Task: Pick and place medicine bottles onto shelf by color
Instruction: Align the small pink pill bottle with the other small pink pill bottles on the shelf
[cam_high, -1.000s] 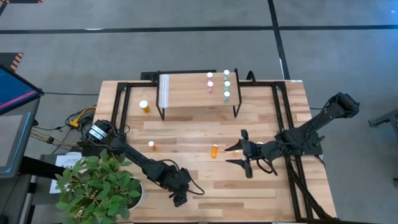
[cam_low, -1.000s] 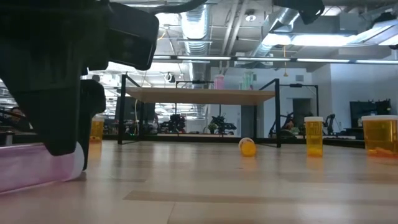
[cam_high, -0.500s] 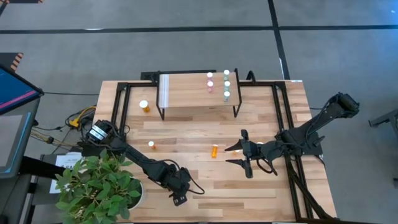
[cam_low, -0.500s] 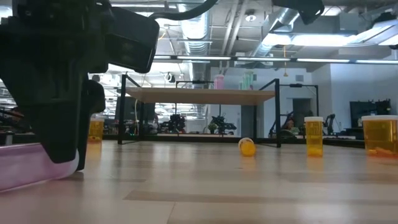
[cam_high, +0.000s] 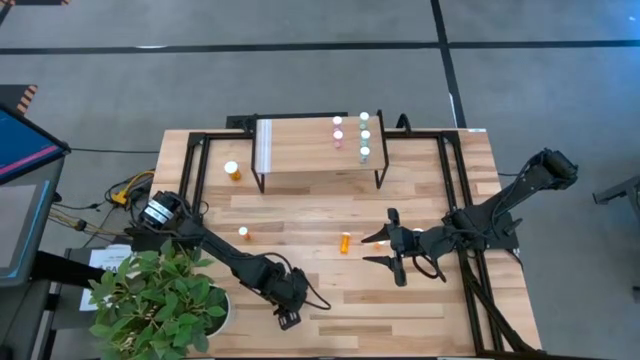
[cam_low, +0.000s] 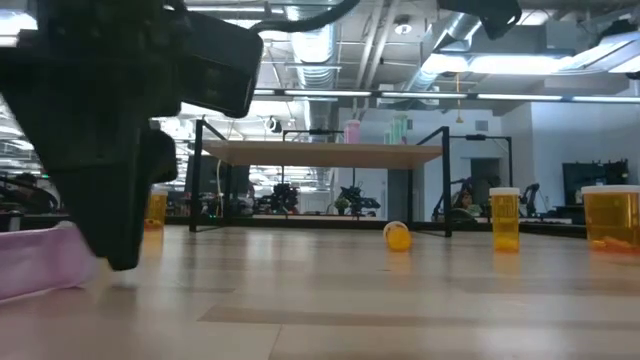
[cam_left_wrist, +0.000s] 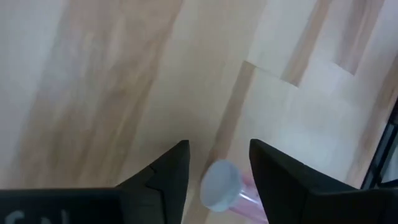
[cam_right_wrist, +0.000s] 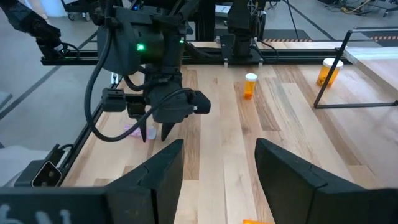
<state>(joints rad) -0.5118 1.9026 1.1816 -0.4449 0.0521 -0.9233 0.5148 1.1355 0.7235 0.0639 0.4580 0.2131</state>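
A pink bottle (cam_left_wrist: 222, 188) with a white cap lies on its side on the table near the front edge; it also shows in the low view (cam_low: 40, 275). My left gripper (cam_high: 288, 318) is open, pointing down over it. Its fingers stand on either side of the cap end without touching it. My right gripper (cam_high: 385, 250) is open and empty at mid-table. An orange bottle (cam_high: 346, 242) lies on its side just left of it. The shelf (cam_high: 300, 155) stands at the far side, with pink bottles (cam_high: 338, 131) and green bottles (cam_high: 364, 135) upright on its right part.
A small orange bottle (cam_high: 243, 233) and a larger one (cam_high: 232, 171) stand on the table left of the shelf. Two more orange bottles (cam_low: 505, 220) show at the right of the low view. A potted plant (cam_high: 160, 300) stands at the front left corner. Black frame rails run along the table's edges.
My left gripper has closed partway around the pink bottle's cap end, still open. The bottle has shifted a little to the left. My right arm has kept still.
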